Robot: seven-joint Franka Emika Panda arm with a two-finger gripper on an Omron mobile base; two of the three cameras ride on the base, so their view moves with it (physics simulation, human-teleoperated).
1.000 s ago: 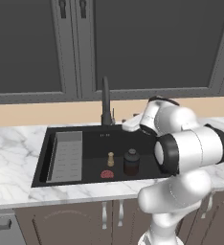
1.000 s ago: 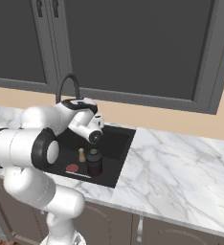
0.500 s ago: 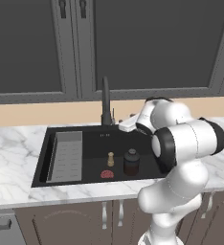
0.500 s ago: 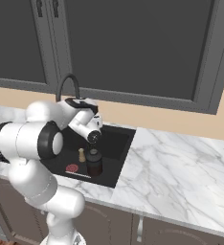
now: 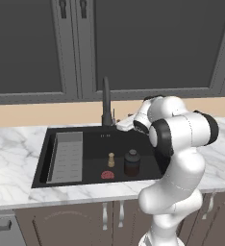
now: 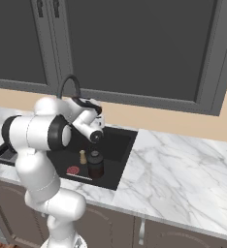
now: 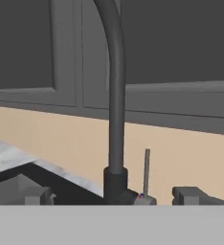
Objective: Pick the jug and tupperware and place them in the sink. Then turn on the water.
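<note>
Starting at the left, the grey ribbed rack point(image 5: 66, 156) lies along the sink point(image 5: 90, 144) just as it did a second ago, and nothing in the basin has shifted. The brass peg point(image 5: 111, 159) and the red disc point(image 5: 107, 175) sit where they were, and the jug point(image 5: 131, 162) stands upright on the basin floor just beside them, so that half of the placing looks done. We cannot make out the tupperware (the arm covers the right end of the basin). What has changed is the arm: its elbow has swung up and inward, carrying the gripper point(image 5: 125, 125) closer to the foot of the faucet point(image 5: 106, 103). In the hand view the fingertips point(image 7: 35, 195) stand wide apart and hold nothing, with the faucet's base and its thin upright lever point(image 7: 146, 171) between them. We judge the work has passed on to turning on the water; no stream runs yet. No brand, label or writing can be read anywhere.
</note>
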